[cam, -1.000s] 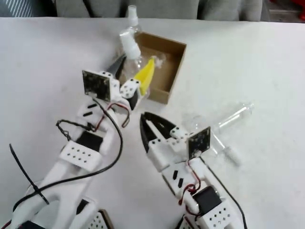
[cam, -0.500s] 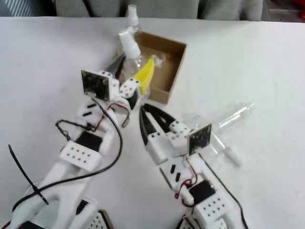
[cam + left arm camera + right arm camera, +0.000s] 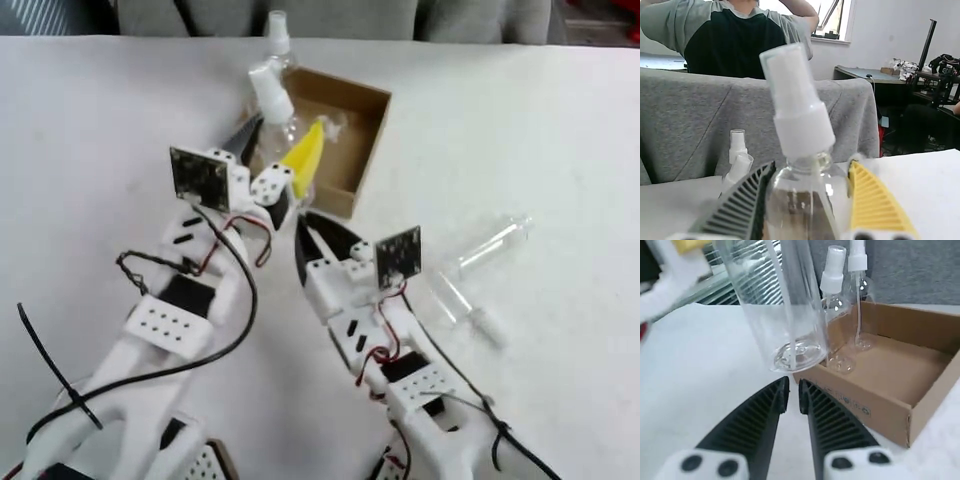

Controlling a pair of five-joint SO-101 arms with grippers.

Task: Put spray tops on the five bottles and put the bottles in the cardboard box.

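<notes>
My left gripper (image 3: 279, 140) pinches a capped bottle (image 3: 801, 117) upright, hanging at the near corner of the box (image 3: 366, 98). My right gripper (image 3: 793, 386) sits low just before the box, fingers nearly pressed together, empty. Two other bottles lie on the table (image 3: 530, 130).

The white worktop (image 3: 520, 130) carries an open cardboard box (image 3: 372, 140) towards its far side. Well to the right of the box, a clear bottle (image 3: 490, 243) lies on its side, with a second bottle, its spray top (image 3: 486, 324) on, lying near it.
</notes>
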